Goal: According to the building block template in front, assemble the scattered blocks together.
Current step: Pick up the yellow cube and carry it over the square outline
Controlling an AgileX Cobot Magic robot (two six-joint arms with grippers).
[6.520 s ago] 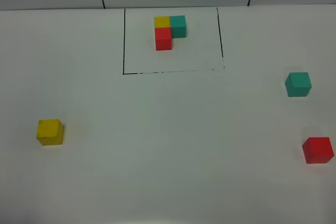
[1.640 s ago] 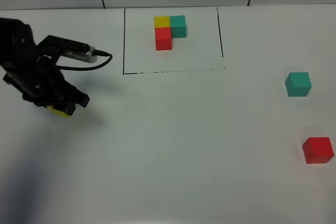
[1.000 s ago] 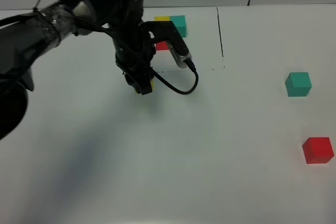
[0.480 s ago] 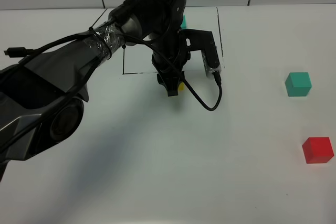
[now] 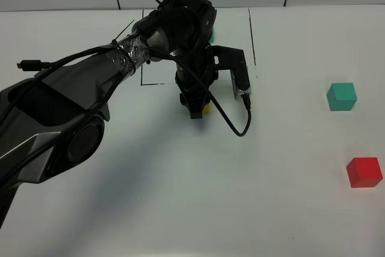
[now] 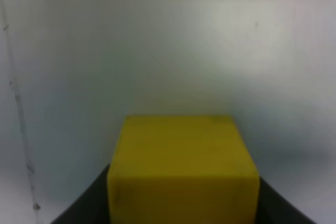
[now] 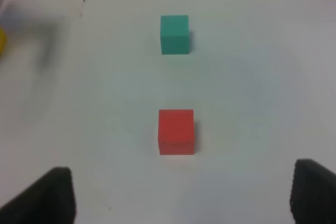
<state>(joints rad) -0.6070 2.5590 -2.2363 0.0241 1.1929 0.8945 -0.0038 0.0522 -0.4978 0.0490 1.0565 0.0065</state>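
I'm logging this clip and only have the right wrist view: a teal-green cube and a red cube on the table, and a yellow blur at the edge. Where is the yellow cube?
Observer: The left gripper is shut on the yellow cube. The left wrist view shows it between the two dark fingers.
Operator: Whereabouts on the table?
Observer: In the exterior high view it is mid-table, just outside the near line of the black drawn rectangle.
Operator: And the pattern to copy?
Observer: The left arm covers most of the building block template; only a teal-green sliver shows.
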